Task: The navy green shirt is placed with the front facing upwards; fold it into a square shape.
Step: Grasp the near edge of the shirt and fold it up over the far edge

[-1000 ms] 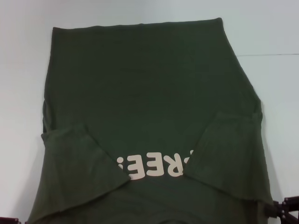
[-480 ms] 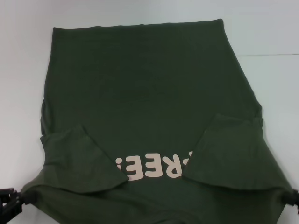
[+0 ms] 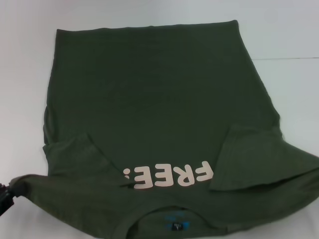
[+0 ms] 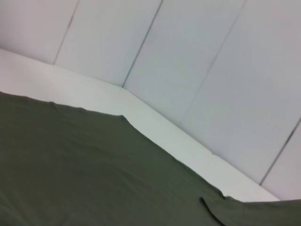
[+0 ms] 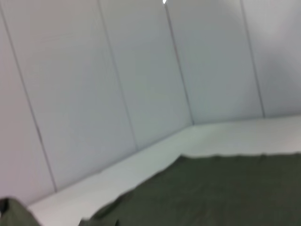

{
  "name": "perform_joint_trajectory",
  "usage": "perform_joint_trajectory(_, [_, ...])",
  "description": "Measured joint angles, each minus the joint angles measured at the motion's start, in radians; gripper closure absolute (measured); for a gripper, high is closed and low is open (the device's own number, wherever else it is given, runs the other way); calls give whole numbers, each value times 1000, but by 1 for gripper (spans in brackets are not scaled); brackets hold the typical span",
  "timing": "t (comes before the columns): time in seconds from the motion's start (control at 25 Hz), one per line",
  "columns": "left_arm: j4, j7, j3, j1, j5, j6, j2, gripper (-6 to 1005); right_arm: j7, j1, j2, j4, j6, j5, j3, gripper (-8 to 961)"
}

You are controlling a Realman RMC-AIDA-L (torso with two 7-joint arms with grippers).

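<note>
Lifted nearer, the navy green shirt (image 3: 149, 99) shows its collar; left hand (image 3: 9, 191) grips one corner (white table (image 3: 289, 94), panelled walls (image 4: 197, 61)).

A smooth white table (image 3: 294, 35) fills the head view, showing bare along the top edge of the frame, down both sides and in the lower left corner. A thin dark seam line crosses it at the upper right. Lying directly on it is the large dark olive-green cotton T-shirt (image 3: 149, 94), spread across the centre of the frame, cream block letters and a small blue neck label toward the bottom edge, both short sleeves folded inward over the body.
</note>
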Motion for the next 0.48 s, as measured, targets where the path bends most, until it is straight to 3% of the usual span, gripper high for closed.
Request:
perform_joint_trajectory(0.28, [-51,1,-35,0,-50,-33,-2,960,-1,-8,-10,69,1,114,7,913])
perform_joint_trajectory(0.48, [-116,14,-34,-9,-94,-83,-13,960,-1,9,-1,97,14,126,8,913])
